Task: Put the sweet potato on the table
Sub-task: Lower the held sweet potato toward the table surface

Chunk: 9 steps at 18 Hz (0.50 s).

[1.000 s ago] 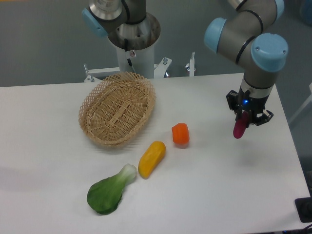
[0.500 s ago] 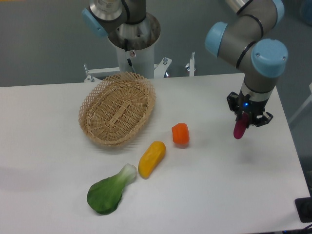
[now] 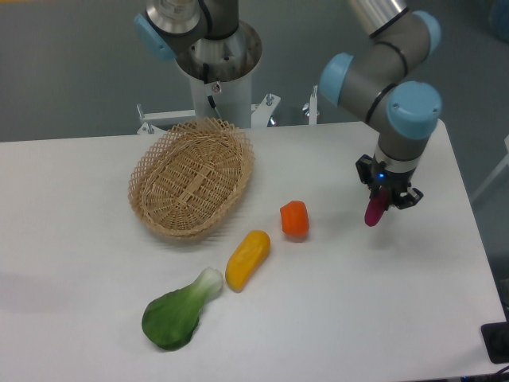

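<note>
The sweet potato (image 3: pixel 373 212), small and magenta-purple, hangs nearly upright with its lower tip above the white table (image 3: pixel 382 318) at the right side. My gripper (image 3: pixel 383 194) points down and is shut on its upper end. The potato's top is hidden between the fingers. Its tip does not touch the tabletop.
A short orange pepper-like piece (image 3: pixel 294 219) stands left of the gripper. A yellow-orange oblong vegetable (image 3: pixel 247 259) and a green leafy vegetable (image 3: pixel 180 313) lie further front left. A wicker oval basket (image 3: pixel 192 177) sits at the back left, before the robot base (image 3: pixel 216 72).
The arm has carried the sweet potato a little to the left, toward the orange piece, and lower down. The grip has stayed the same.
</note>
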{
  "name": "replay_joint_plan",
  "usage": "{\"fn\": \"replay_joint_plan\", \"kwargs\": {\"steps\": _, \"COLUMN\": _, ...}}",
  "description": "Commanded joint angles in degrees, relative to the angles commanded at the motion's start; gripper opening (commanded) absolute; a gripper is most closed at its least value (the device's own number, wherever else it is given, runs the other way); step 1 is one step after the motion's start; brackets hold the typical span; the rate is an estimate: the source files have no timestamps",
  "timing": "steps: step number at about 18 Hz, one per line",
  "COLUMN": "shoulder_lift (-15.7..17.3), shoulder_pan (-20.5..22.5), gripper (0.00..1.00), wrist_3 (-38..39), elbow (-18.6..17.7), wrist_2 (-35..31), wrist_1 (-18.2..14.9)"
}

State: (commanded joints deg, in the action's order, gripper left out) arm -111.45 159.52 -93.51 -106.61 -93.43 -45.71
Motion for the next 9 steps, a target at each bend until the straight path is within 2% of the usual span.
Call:
{"fn": "replay_joint_plan", "kwargs": {"steps": 2, "shoulder_lift": 0.0, "shoulder_pan": 0.3, "gripper": 0.35, "wrist_3": -0.4, "elbow": -0.4, "wrist_2": 0.2, "wrist_1": -0.1}}
{"fn": "replay_joint_plan", "kwargs": {"steps": 5, "shoulder_lift": -0.3, "shoulder_pan": 0.4, "gripper": 0.42, "wrist_3": -0.4, "elbow": -1.1, "wrist_2": 0.3, "wrist_1": 0.0}}
{"fn": "replay_joint_plan", "kwargs": {"steps": 8, "shoulder_lift": -0.4, "shoulder_pan": 0.4, "gripper": 0.65, "wrist_3": -0.4, "elbow": -1.1, "wrist_2": 0.4, "wrist_1": 0.1}}
{"fn": "replay_joint_plan", "kwargs": {"steps": 9, "shoulder_lift": -0.5, "shoulder_pan": 0.3, "gripper": 0.79, "wrist_3": -0.3, "elbow": -1.1, "wrist_2": 0.4, "wrist_1": 0.1}}
